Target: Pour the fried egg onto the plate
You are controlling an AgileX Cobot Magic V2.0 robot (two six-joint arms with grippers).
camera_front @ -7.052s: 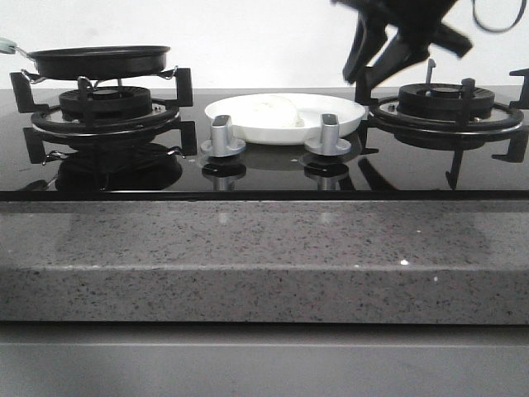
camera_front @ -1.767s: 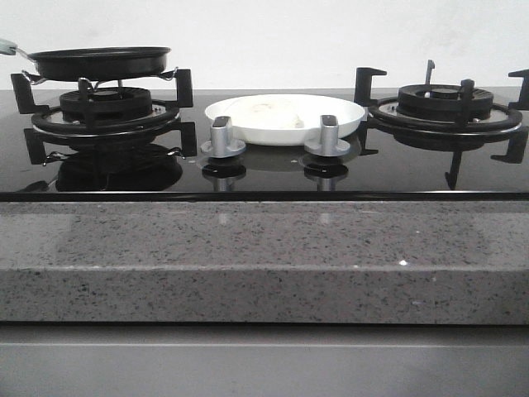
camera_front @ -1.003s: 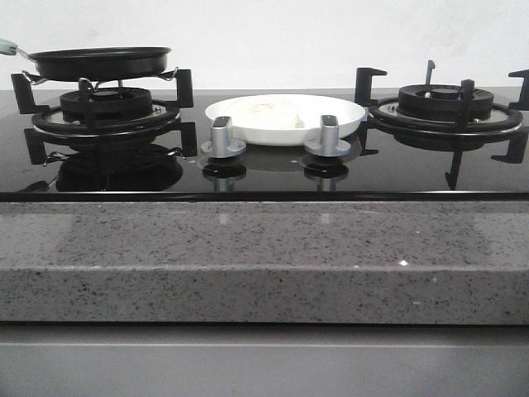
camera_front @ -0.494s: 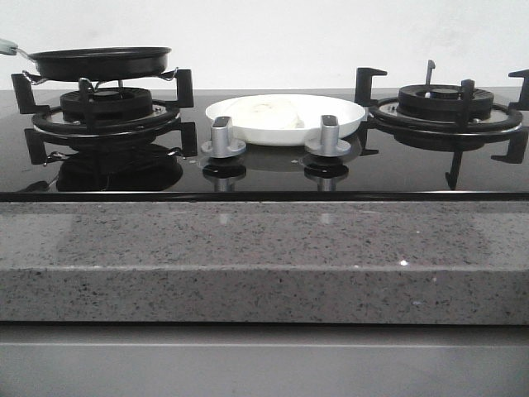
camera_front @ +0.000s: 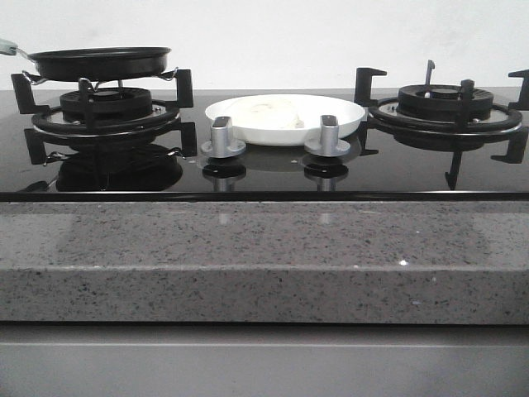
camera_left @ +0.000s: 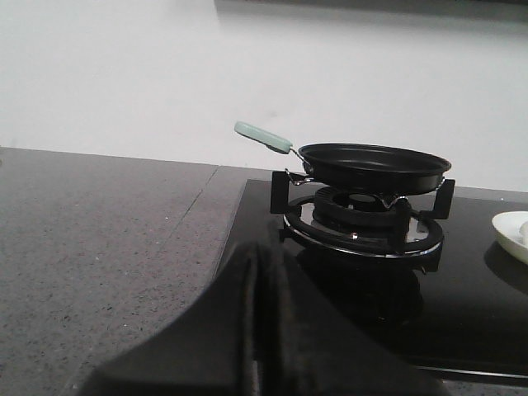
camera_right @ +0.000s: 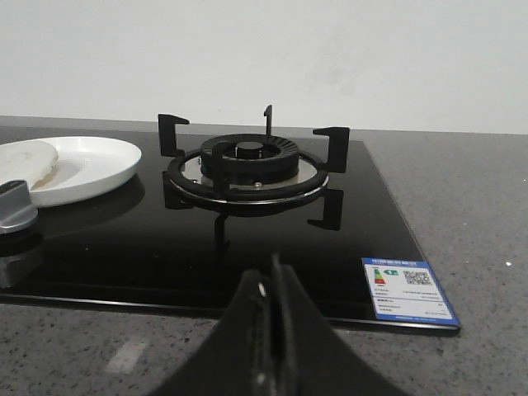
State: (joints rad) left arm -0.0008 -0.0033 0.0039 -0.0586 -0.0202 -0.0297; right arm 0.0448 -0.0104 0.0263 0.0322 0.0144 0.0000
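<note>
The white plate [camera_front: 331, 114] sits on the black glass hob between the two burners. The fried egg [camera_front: 269, 113] lies flat on the plate's left half; it shows pale, its yolk not visible. Plate [camera_right: 99, 161] and egg [camera_right: 25, 157] also show in the right wrist view, and the plate's edge [camera_left: 510, 231] in the left wrist view. The empty black frying pan [camera_front: 99, 61] with a pale green handle rests on the left burner [camera_front: 106, 112]. My left gripper [camera_left: 256, 272] is shut and empty, low and back from the pan [camera_left: 375, 165]. My right gripper [camera_right: 272, 285] is shut and empty, back from the right burner [camera_right: 252, 169].
Two silver knobs [camera_front: 223, 136] [camera_front: 328, 135] stand in front of the plate. The right burner grate [camera_front: 446, 107] holds nothing. A grey speckled stone counter [camera_front: 264, 256] runs along the front. A blue energy label [camera_right: 408, 289] is stuck on the hob's corner.
The right arm, seen above the right burner 7.1 s ago, has left the front view. Over the last second nothing has moved.
</note>
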